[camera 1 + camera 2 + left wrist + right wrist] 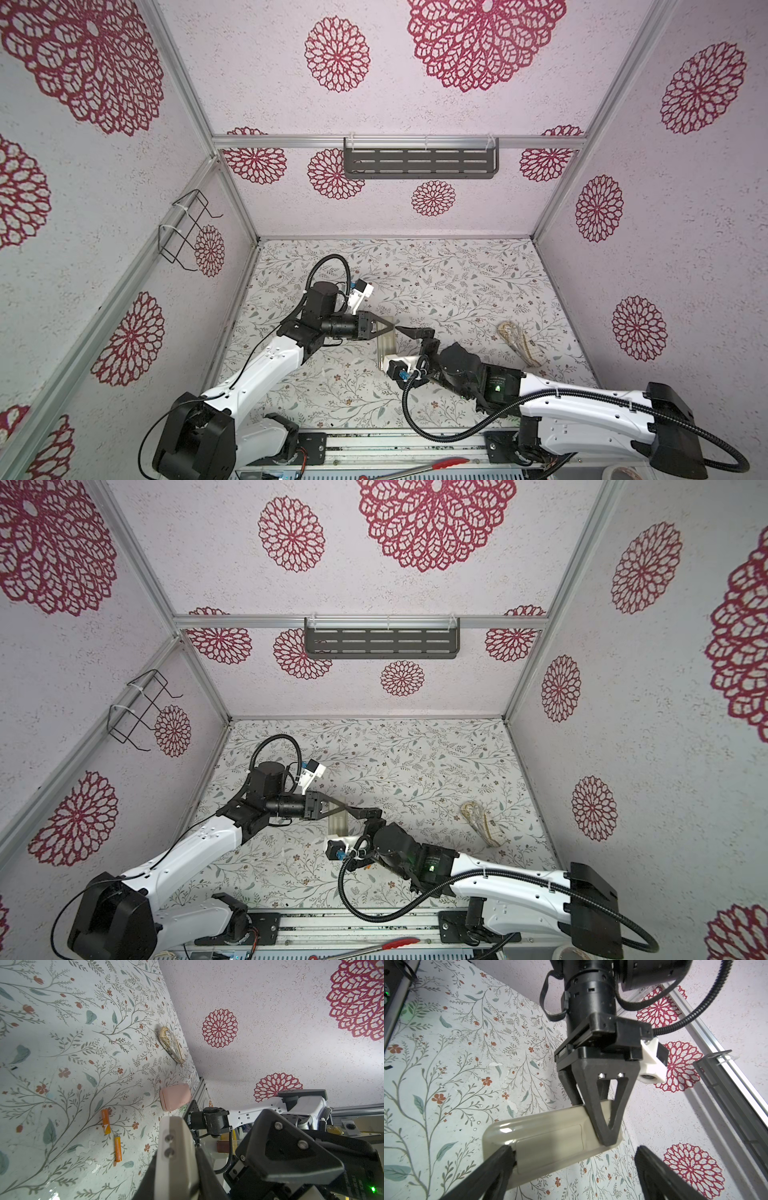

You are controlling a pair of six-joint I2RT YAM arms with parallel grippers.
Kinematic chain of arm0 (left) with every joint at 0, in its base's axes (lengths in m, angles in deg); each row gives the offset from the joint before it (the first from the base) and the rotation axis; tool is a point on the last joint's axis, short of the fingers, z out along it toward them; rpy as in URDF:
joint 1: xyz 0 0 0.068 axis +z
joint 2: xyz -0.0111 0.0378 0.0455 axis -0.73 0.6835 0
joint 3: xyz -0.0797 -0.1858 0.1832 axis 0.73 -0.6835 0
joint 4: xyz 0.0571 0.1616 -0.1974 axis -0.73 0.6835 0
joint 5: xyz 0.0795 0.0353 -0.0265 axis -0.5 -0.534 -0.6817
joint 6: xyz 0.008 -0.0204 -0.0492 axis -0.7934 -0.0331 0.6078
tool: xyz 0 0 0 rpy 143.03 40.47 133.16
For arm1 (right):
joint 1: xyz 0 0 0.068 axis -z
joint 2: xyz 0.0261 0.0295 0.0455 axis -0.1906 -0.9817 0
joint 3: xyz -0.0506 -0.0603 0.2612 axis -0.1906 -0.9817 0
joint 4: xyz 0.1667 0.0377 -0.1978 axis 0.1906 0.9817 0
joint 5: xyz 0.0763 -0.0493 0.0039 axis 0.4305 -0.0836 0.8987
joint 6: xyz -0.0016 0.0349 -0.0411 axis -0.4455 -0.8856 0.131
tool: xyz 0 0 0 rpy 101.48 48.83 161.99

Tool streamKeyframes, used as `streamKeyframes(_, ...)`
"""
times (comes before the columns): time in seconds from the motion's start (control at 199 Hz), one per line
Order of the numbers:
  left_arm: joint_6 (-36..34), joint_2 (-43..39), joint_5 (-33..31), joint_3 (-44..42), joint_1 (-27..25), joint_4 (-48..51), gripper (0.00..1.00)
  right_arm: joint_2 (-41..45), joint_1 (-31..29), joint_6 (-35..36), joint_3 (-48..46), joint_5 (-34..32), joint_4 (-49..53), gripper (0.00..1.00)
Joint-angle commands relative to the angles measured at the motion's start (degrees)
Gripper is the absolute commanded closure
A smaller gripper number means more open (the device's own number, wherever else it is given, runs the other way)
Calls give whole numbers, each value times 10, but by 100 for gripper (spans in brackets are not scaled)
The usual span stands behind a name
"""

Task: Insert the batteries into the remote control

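Your left hand [608, 1138] is clamped on one end of the remote control [550, 1136]. Its plain back shows and the buttons are hidden. Your right hand [574, 1149] is spread wide, one fingertip [506, 1153] at the remote's other end. The batteries [106, 1121] lie on the worktop [62, 1053], apart from the remote; you can't make them out in either top view.

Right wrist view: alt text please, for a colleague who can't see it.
The left gripper is clamped on one end of the remote control, whose plain back, battery cover on, faces the camera. The right gripper is open, one fingertip at the cover's corner, above the floral table.
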Motion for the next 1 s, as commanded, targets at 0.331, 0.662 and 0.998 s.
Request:
streamKeyframes(0.331,4,9,16,1,-9,-3,100,24,1,4,0,-12,-23,6)
streamKeyframes(0.662,3,8,17,2,-9,1,100,36,2,1,-10,1,-29,6)
streamKeyframes(0.998,-10,5,30,11,-8,15,100,38,1,-10,-7,53,-4,4)
